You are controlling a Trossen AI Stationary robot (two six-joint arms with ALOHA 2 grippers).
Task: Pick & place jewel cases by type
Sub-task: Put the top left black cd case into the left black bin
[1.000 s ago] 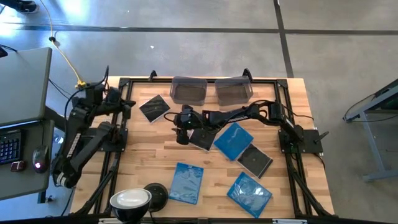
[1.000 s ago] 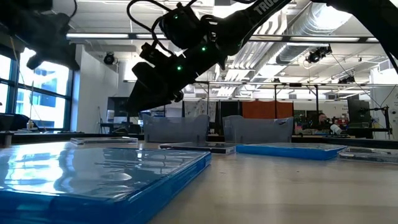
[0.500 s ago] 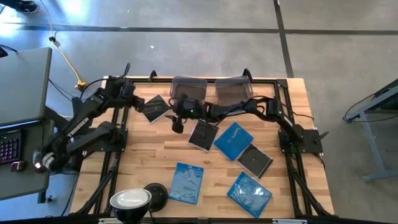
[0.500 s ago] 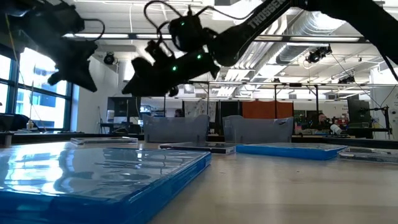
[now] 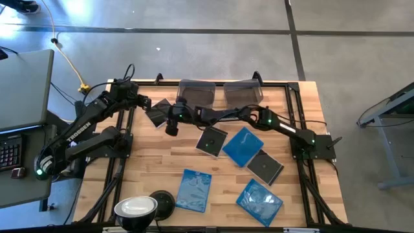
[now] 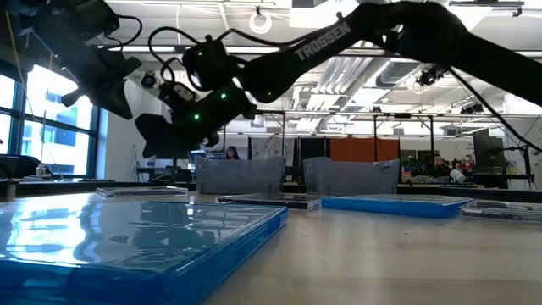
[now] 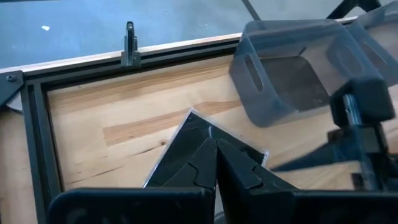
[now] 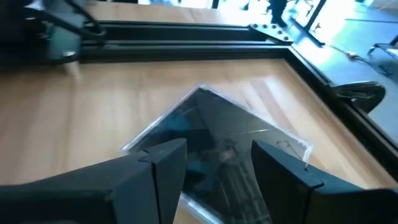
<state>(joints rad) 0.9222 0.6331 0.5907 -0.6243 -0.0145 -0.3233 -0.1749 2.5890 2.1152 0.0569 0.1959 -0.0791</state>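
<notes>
High view: right gripper (image 5: pixel 170 127), jaws parted and empty, has shifted left over dark jewel case (image 5: pixel 157 114); left gripper (image 5: pixel 147 103), jaws closed and empty, alongside.

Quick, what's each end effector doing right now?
Left end effector: closed, holding nothing, above the dark jewel case.
Right end effector: open, empty, over it too.

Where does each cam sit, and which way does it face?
High view: overhead, straight down; whole table, both arms.
Low view: table height, looking across a blue jewel case into the room; arms overhead.
Left wrist view: behind the shut left gripper, over a dark jewel case, left bin beyond.
Right wrist view: behind the open right gripper, over the same dark case.
Shared: both wrist views show that case, also in the high view.
</notes>
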